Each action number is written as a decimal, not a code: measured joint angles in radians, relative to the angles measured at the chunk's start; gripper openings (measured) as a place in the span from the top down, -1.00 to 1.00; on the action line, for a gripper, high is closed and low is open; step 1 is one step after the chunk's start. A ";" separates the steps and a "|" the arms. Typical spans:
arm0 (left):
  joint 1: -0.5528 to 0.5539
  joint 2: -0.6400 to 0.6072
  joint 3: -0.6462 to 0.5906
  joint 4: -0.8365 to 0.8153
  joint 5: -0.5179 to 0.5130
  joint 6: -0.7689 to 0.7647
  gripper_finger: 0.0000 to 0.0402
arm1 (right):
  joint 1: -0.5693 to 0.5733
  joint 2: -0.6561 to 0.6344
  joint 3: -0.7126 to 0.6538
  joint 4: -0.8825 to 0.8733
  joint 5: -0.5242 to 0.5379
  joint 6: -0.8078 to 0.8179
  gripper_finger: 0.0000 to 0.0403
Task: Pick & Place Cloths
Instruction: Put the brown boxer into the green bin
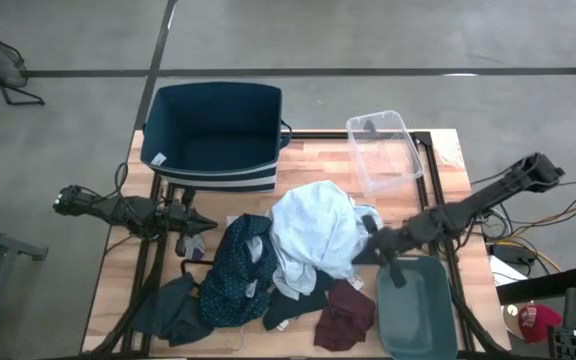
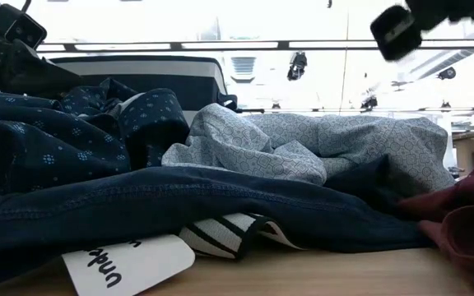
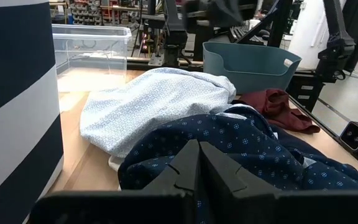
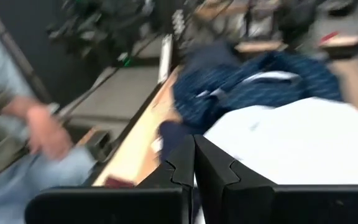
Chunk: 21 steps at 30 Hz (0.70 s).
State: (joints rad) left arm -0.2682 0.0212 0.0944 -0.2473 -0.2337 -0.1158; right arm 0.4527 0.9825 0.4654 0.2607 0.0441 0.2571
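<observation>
Cloths [image 1: 288, 265]: soft crumpled heap w/ pale-blue shirt [image 1: 313, 232], dotted navy piece [image 1: 238, 270]; both end effectors [image 1: 196, 222] [image 1: 372, 232] closed, empty.

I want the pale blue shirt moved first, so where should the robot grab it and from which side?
Grip a raised fold at the crown of the pale blue shirt, coming straight down from above. It is heaped on top of the pile, with crumpled ridges that a pincer can probably pinch, while its edges lie over the navy dotted cloth. The right pincer, shut, hangs at its edge.

right wrist view blurred (person [image 4: 36, 134] smeared)
</observation>
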 joint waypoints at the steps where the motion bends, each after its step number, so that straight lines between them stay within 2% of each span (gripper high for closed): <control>1: 0.000 0.000 0.000 0.000 0.000 0.000 0.91 | 0.019 0.028 0.042 -0.042 0.002 0.003 0.96; 5: 0.000 0.000 0.000 0.000 0.000 0.000 0.91 | 0.096 0.150 0.200 -0.214 0.035 0.031 0.91; 8: 0.000 0.000 0.000 0.000 0.000 0.000 0.91 | 0.146 0.250 0.312 -0.323 0.090 0.045 0.79; 10: 0.000 0.000 0.000 0.000 0.000 0.000 0.91 | 0.168 0.319 0.375 -0.388 0.134 0.081 0.68; 15: 0.000 0.000 0.000 0.000 0.000 0.000 0.91 | 0.198 0.496 0.550 -0.515 0.167 0.128 0.34; 21: 0.000 0.000 0.000 0.000 0.000 0.000 0.91 | 0.198 0.690 0.775 -0.831 0.153 0.274 -0.07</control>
State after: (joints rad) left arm -0.2681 0.0216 0.0944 -0.2473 -0.2337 -0.1158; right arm 0.6506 1.6724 1.2402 -0.5706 0.1975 0.5312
